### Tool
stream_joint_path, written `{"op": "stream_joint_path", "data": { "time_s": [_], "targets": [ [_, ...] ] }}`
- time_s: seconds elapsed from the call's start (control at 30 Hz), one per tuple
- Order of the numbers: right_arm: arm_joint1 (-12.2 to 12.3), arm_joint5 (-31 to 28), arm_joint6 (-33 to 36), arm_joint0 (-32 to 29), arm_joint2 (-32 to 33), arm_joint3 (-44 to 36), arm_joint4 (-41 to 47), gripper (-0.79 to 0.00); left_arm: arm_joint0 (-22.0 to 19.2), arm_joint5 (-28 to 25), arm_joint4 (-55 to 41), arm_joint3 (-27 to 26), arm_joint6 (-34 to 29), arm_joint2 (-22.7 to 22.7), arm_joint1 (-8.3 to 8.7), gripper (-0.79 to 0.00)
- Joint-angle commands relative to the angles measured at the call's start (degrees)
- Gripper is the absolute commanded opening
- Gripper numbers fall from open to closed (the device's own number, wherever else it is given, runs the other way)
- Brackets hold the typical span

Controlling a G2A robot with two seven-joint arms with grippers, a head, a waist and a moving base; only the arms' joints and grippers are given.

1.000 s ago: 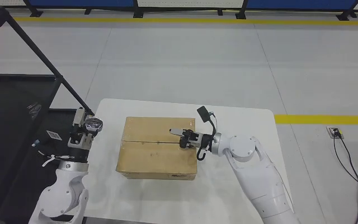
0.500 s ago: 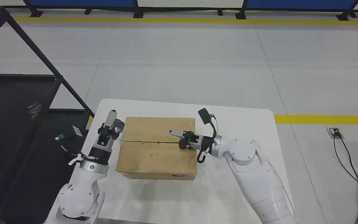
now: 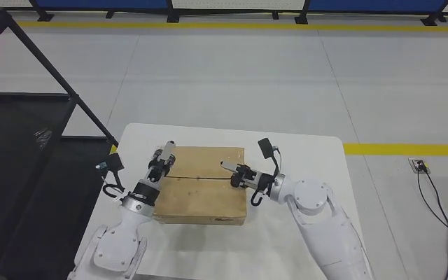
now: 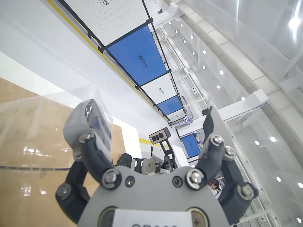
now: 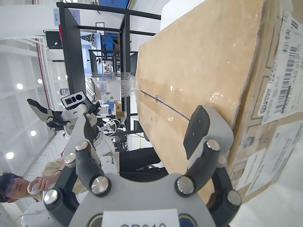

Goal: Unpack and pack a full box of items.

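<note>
Barcode label (image 5: 284,81) on box (image 5: 201,60) end face; logo print on white, blue wall panels (image 4: 142,60).

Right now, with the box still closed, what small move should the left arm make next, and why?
Probably shut the left gripper on the loose clear tape tail standing at the box end. Its fingers are open beside that tail, and the flaps are closed under glossy tape along the seam.

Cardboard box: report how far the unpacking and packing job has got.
Done: nothing yet. The cardboard box sits shut on the white table, its taped seam is unbroken, and no items lie out.
In hand: the left tool and right tool, both open, are at opposite ends of the box top, the right one by the seam.
Left: opening the box, unpacking it, then repacking it.
</note>
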Motion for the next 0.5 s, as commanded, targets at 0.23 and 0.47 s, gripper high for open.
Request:
{"op": "stream_joint_path", "data": {
  "time_s": [0.23,0.47],
  "targets": [
    [1.22,-2.06,-2.56,-7.23,1.93,-9.57,-1.41,0.000,-1.08,0.45,3.94,1.23,-1.12,3.12,-0.55,0.000],
    [2.11,-2.96,-2.89,-10.71,4.19,-12.27,-0.58,0.000,-1.71,0.77,7.13,1.90,-2.29,5.12,-0.90,0.000]
  ]
}}
